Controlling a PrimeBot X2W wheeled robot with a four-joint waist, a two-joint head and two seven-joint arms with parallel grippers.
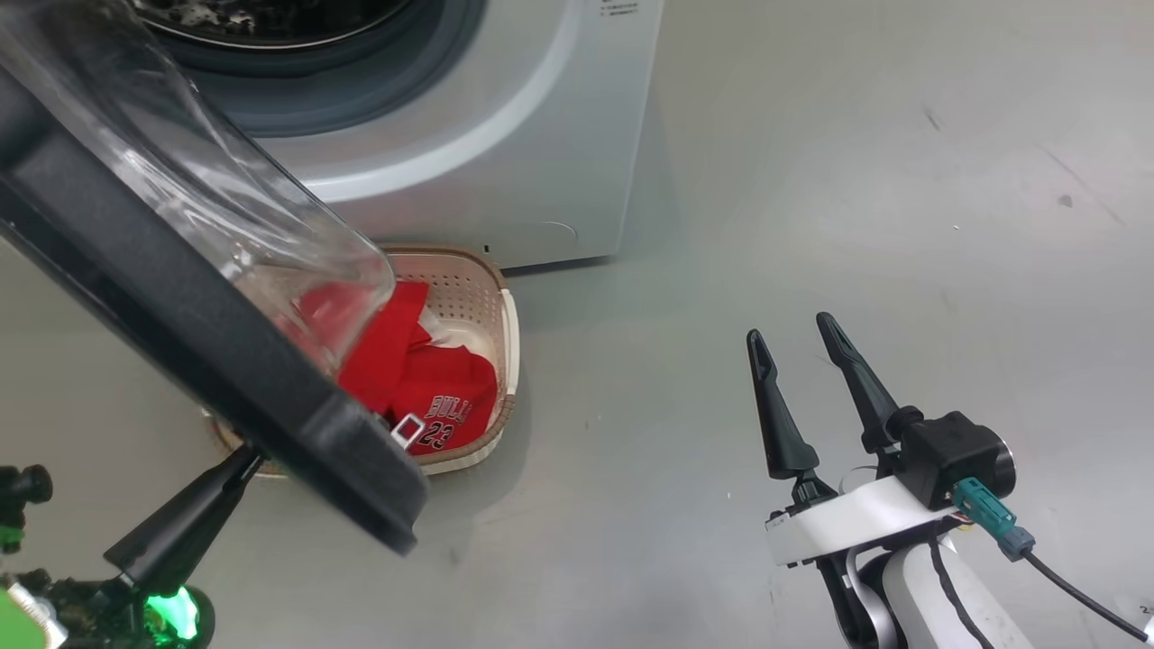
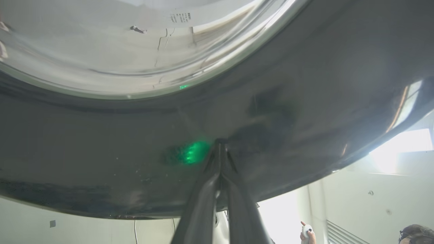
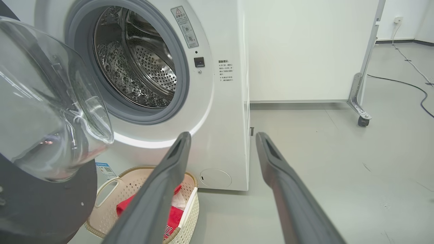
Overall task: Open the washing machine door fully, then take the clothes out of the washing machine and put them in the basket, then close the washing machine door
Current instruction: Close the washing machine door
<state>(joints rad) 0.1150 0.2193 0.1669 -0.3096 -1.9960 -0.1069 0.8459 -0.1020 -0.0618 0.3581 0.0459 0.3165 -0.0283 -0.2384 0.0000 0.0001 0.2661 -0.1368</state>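
The washing machine (image 1: 505,135) stands at the top, its steel drum (image 3: 135,57) bare inside. Its washing machine door (image 1: 180,306), black-rimmed with a clear glass bowl, swings out partway over the basket (image 1: 469,275). Red clothes (image 1: 433,379), one reading "BULLS 23", lie in the basket. My left gripper (image 1: 248,458) is shut with nothing in it, and its tip (image 2: 220,142) presses on the door's glossy black outer face (image 2: 305,101). My right gripper (image 1: 791,326) hangs open over bare floor to the right. Its fingers (image 3: 176,152) frame the washer (image 3: 220,101), basket (image 3: 142,168) and clothes (image 3: 174,213).
Grey floor (image 1: 856,180) spreads wide to the right of the washer. A wheeled white partition (image 3: 362,101) and a floor cable (image 3: 407,84) lie beyond it. A person's hand (image 2: 307,232) holding a small white object shows behind the door.
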